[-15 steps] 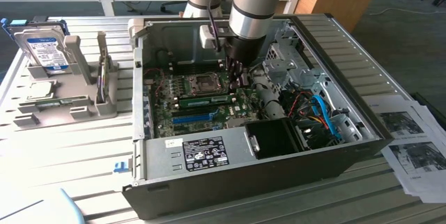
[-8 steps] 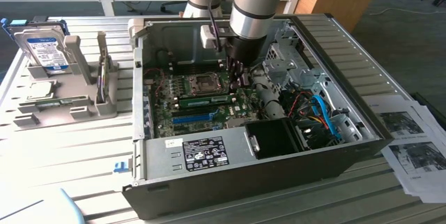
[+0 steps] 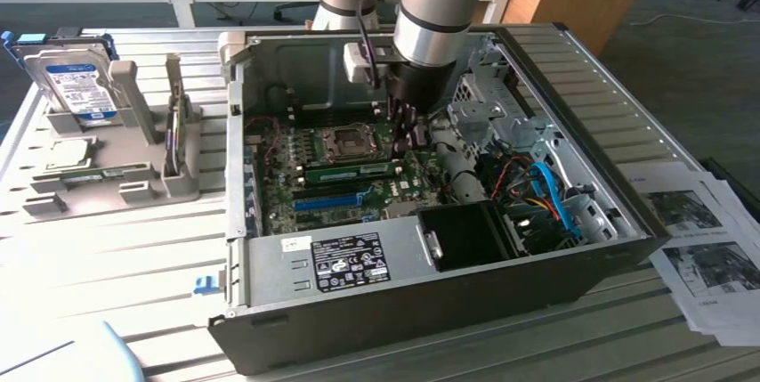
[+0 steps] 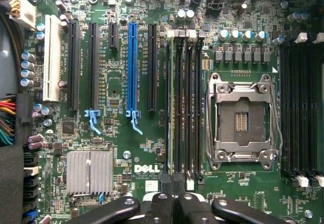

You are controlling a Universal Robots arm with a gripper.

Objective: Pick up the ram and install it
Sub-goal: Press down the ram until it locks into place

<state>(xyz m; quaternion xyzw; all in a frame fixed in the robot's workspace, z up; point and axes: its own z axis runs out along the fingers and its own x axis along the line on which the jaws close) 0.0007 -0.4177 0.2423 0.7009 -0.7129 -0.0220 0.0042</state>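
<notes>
The ram is a long green stick standing in a slot on the motherboard, inside the open computer case. In the wrist view the ram shows edge-on in the memory slot nearest the black expansion slots. My gripper hangs inside the case just above the board, close to one end of the stick. Seen from the wrist, the gripper has its black fingers drawn together, shut, over the end of that slot. Nothing shows between them.
An empty processor socket lies beside the memory slots, with more slots beyond it. In the exterior view's left, a grey holder carries a hard drive and a square silver chip. Cables and a drive cage crowd the case's right side.
</notes>
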